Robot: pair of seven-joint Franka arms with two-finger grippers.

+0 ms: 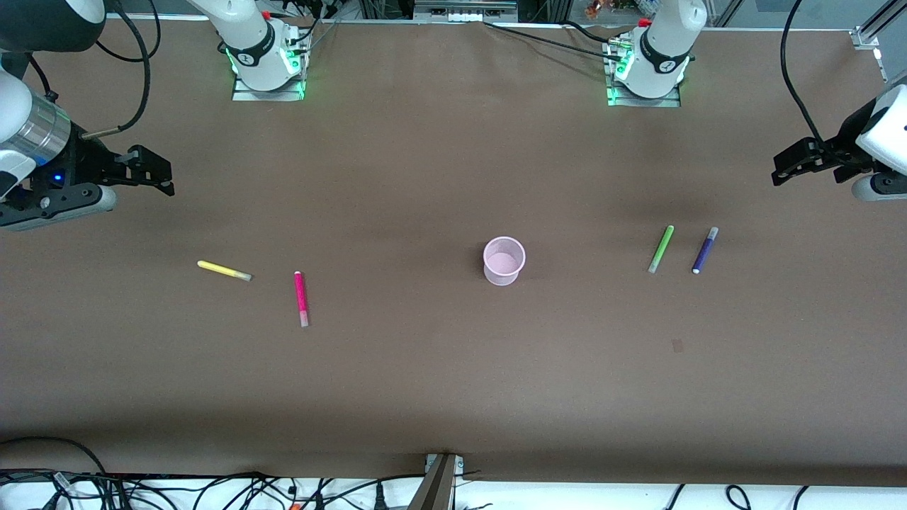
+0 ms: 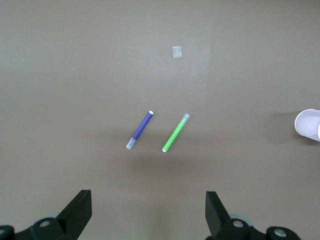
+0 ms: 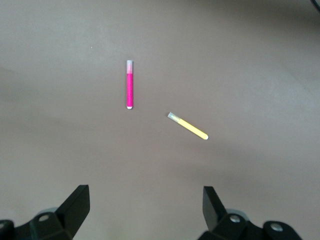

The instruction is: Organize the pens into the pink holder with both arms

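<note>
Brown table is carrying the empty pink holder mid-span. Toward the left arm's end, green pen and purple pen are lying near the released left pincer; yellow pen and magenta pen are lying toward the released right pincer.

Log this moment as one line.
pens: yellow pen, magenta pen, green pen, purple pen on table | pink holder: empty | left claw: open | right claw: open

pink holder cut off at left wrist view's edge, both arms partly out of frame
</note>
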